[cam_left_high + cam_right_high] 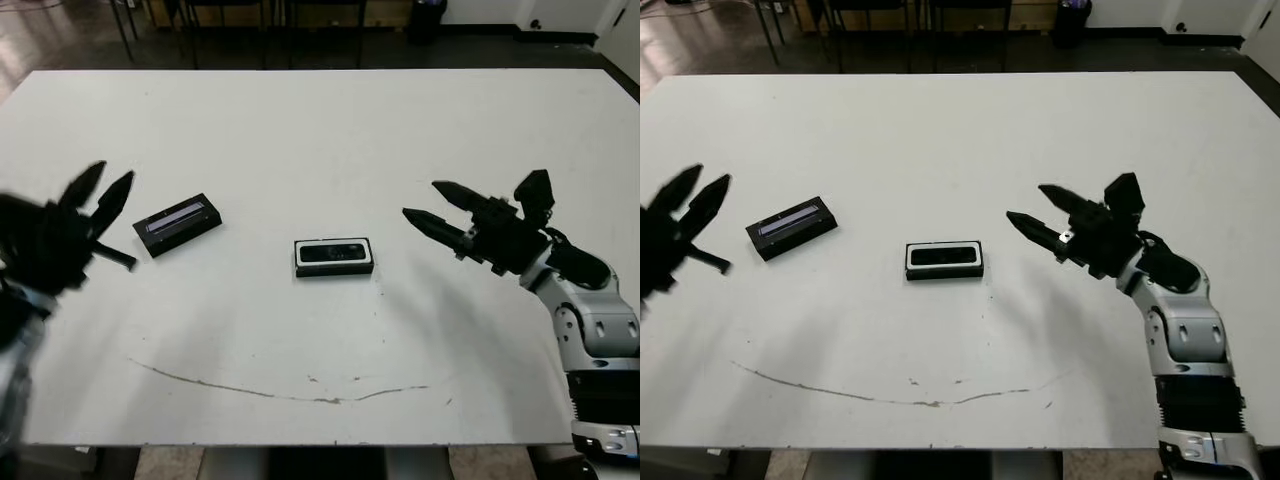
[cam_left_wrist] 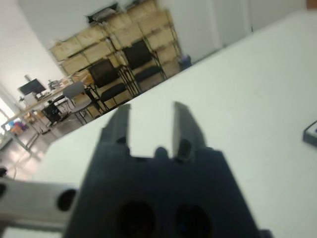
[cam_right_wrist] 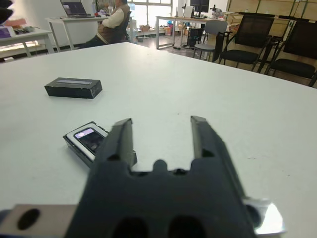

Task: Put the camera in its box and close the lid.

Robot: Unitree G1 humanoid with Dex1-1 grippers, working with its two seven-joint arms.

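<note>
Starting from my left, I am seeing the left gripper (image 1: 108, 193) hovering with its fingers apart and nothing in them, near the lid (image 1: 177, 224), which is lying flat on the white table (image 1: 330, 130). At the centre, the box (image 1: 334, 257) is sitting open with the camera (image 1: 333, 253) apparently already lying inside its white lining, its glossy face up. Further right, the right gripper (image 1: 421, 204) is pointing toward the box, fingers spread, holding nothing. I am judging the loading done and the lid fitting left.
</note>
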